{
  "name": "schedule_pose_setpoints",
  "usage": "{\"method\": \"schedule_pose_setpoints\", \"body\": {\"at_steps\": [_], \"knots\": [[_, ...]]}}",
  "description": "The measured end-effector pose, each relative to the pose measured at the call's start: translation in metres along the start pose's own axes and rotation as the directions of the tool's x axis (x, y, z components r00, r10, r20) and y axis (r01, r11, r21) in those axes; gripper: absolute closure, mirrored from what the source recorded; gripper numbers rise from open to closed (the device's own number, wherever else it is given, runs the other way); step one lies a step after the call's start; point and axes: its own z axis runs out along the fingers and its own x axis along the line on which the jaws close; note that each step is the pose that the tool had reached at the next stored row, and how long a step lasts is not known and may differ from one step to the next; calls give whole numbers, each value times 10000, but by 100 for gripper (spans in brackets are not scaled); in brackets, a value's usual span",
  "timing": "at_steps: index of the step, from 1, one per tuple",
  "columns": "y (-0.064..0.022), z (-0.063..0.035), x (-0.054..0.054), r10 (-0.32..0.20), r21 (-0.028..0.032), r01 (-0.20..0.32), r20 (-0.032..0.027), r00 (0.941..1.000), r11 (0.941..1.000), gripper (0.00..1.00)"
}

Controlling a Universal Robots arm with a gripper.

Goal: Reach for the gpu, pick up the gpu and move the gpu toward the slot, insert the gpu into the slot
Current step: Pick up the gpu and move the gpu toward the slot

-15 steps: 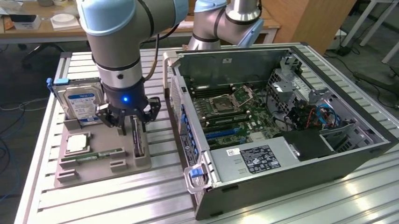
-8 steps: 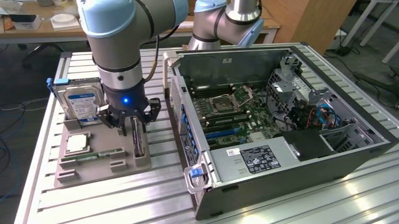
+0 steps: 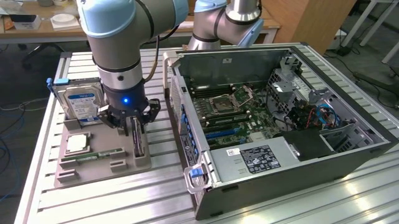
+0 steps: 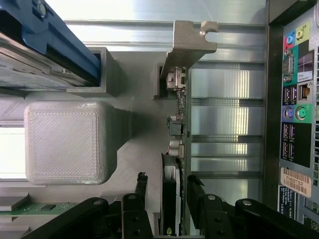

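Since the gpu [image 4: 180,114] stands on edge between my fingers [image 4: 142,186], long axis along the tray [image 3: 93,168] edge by the case [image 3: 299,182], my gripper [image 4: 168,178] is open, not clamped.

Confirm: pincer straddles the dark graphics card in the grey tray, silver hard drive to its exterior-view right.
Wrong side: the silver blue-labelled hard drive stands on the exterior view's left of the pincer, which straddles the dark graphics card in the grey tray.
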Motion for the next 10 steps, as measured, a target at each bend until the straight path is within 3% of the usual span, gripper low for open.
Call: {"method": "schedule_pose_setpoints", "body": {"at_steps": [4,7,10], "knots": [[0,0,0,0,0,0,0,10000,10000,56],[0,0,0,0,1,0,1,10000,10000,70],[0,0,0,0,3,0,-1,10000,10000,70]]}}
